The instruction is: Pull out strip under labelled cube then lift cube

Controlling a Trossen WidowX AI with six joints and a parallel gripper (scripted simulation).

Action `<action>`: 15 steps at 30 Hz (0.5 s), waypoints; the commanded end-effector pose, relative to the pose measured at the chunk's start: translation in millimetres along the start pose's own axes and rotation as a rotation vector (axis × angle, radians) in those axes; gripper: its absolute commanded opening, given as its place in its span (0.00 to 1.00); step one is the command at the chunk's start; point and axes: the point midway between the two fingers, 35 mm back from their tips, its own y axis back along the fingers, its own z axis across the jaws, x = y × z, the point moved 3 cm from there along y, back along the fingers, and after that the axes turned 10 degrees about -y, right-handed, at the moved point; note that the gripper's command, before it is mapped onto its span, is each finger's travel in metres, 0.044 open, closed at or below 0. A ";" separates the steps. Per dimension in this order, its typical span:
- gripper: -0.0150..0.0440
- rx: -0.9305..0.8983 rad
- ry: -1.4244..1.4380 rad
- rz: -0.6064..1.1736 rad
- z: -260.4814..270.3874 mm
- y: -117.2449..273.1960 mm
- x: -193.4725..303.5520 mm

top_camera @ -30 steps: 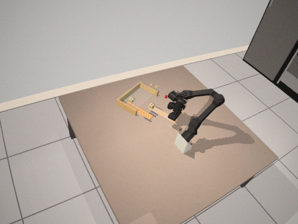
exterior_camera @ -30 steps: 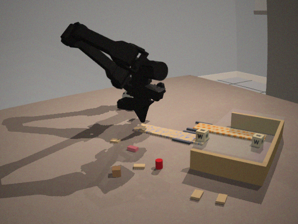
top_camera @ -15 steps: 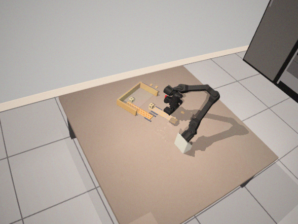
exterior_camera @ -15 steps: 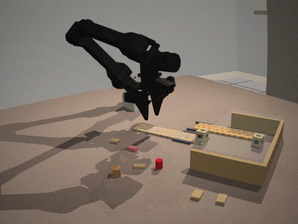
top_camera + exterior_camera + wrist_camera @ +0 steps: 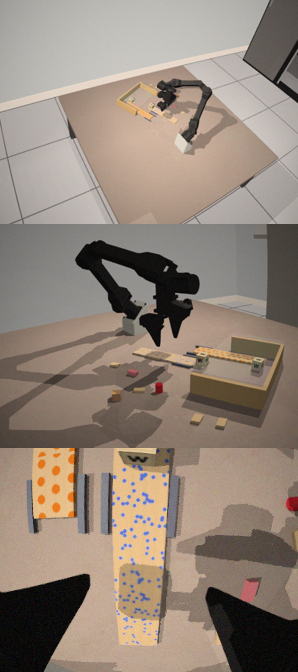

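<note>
A blue-dotted strip (image 5: 174,120) (image 5: 142,351) (image 5: 140,538) reaches out past the open side of the walled frame. A cube marked W (image 5: 151,105) (image 5: 200,361) (image 5: 139,457) rests on its far end. An orange-dotted strip (image 5: 142,111) (image 5: 220,353) (image 5: 55,478) lies parallel to it. A second cube marked W (image 5: 131,100) (image 5: 256,365) stands inside the frame at that strip's far end; whether it rests on the strip is unclear. My gripper (image 5: 166,341) (image 5: 149,587) is open and empty, above the outer part of the blue-dotted strip, one finger on each side of it.
The wooden frame (image 5: 126,108) (image 5: 228,391) has walls on three sides. Grey rails (image 5: 105,503) (image 5: 172,505) flank the strips. A pink block (image 5: 133,372) (image 5: 250,589), a red cylinder (image 5: 158,387), a brown block (image 5: 116,395) and several tan tiles (image 5: 197,418) lie to one side.
</note>
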 end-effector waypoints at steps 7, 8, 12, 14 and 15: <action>1.00 -0.006 -0.001 0.006 11.1 4.0 -38.2; 1.00 -0.006 -0.002 0.006 12.2 4.6 -42.5; 1.00 -0.006 -0.002 0.006 16.6 6.5 -58.5; 1.00 -0.007 -0.002 0.005 19.1 7.3 -66.5; 1.00 -0.007 -0.003 0.005 20.3 7.7 -70.1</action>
